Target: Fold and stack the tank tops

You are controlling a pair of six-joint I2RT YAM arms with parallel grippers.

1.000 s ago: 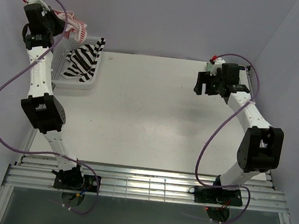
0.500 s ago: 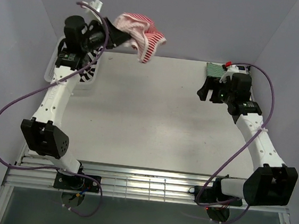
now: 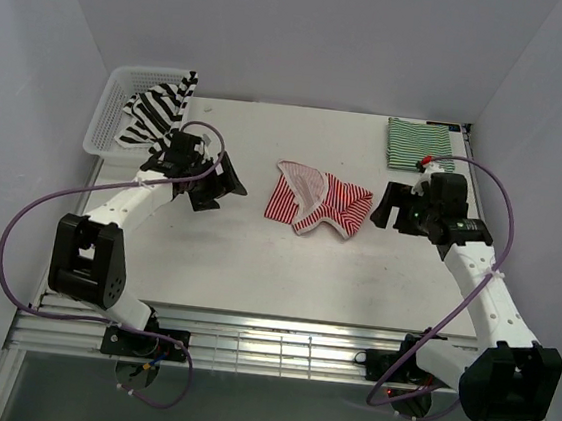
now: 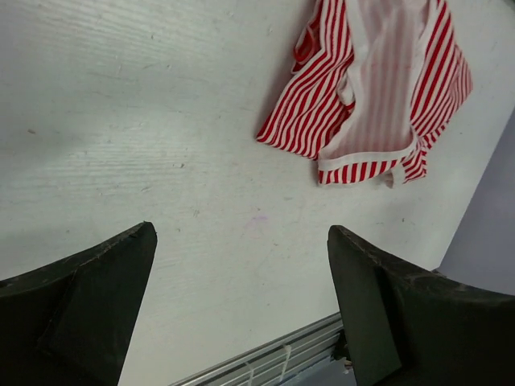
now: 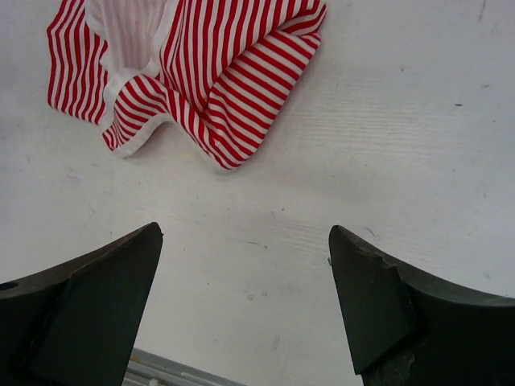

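Observation:
The red-and-white tank top [image 3: 317, 199] lies crumpled in the middle of the table, partly inside out; it also shows at the top of the left wrist view [image 4: 378, 88] and of the right wrist view [image 5: 193, 64]. My left gripper [image 3: 225, 187] hovers just left of it, open and empty [image 4: 241, 241]. My right gripper [image 3: 382, 209] is just right of it, open with only bare table between its fingers [image 5: 245, 241]. The green-and-white tank top [image 3: 419, 145] lies folded flat at the back right. The black-and-white tank top [image 3: 156, 112] hangs over the basket's rim.
A white mesh basket [image 3: 115, 93] stands at the back left corner. Purple cables loop from both arms. A metal rail [image 3: 267, 348] runs along the table's near edge.
My left arm swung from over the basket to the table's middle, opened, and the red-and-white top dropped onto the table. My right arm moved nearer and slightly to the right, uncovering the green top.

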